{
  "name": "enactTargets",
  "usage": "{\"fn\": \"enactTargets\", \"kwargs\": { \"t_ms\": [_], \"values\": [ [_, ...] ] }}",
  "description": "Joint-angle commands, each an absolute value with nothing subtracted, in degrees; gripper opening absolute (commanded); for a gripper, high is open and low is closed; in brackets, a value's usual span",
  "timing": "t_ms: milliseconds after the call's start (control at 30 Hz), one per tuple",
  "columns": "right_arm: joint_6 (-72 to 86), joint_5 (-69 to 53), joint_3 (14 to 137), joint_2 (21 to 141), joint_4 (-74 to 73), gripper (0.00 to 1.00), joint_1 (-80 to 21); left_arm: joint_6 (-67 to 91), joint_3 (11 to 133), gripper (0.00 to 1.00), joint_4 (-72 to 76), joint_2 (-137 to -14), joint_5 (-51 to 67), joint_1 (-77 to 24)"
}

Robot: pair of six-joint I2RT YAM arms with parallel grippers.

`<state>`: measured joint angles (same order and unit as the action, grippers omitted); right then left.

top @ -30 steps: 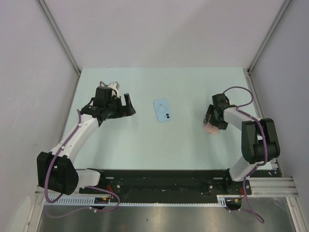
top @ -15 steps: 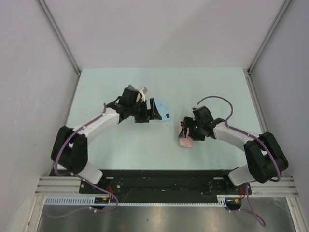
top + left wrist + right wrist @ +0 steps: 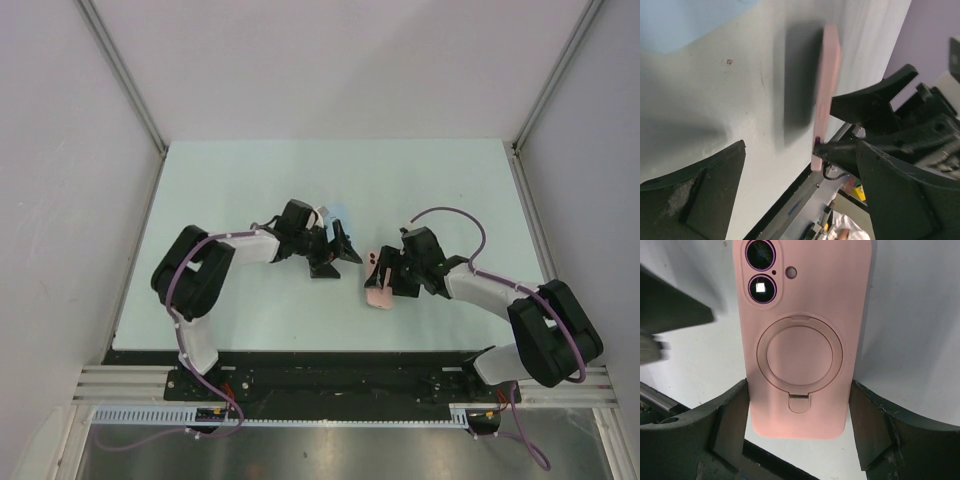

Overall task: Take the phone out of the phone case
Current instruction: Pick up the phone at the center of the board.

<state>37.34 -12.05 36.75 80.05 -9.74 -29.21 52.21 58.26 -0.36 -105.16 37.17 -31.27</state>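
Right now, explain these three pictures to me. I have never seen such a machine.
Two robot arms are bolted at the near edge of a pale table. The top picture looks down from above and behind; the other two come from a camera on each wrist. The right fingers clamp a pink cased phone by its long sides. The left fingers stand wide open beside it, holding nothing. A light blue case lies on the table, partly hidden by the left arm.
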Motion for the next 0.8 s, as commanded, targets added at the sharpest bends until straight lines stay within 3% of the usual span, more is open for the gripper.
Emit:
{"fn": "enactTargets", "kwargs": {
  "t_ms": [0, 367, 567, 733, 767],
  "values": [
    [39.0, -15.7, 36.7, 79.3, -4.3, 0.60, -30.2, 58.0, 59.8, 0.95, 6.9, -109.4, 40.5, -34.1],
    [38.1, -20.3, 36.5, 77.2, -3.0, 0.60, -30.4, 58.4, 63.5, 0.92, 7.4, -114.0, 38.7, -36.4],
    [38.0, -20.3, 36.5, 76.5, -3.6, 0.60, -30.6, 58.5, 63.7, 0.73, 7.5, -115.3, 38.3, -37.2],
    [37.9, -20.0, 36.5, 76.1, -4.0, 0.60, -31.0, 58.5, 64.6, 0.65, 7.3, -115.6, 38.2, -38.1],
    [38.0, -19.8, 36.4, 76.0, -4.0, 0.60, -31.2, 58.6, 64.8, 0.57, 7.3, -115.4, 38.1, -38.1]
  ]
}}
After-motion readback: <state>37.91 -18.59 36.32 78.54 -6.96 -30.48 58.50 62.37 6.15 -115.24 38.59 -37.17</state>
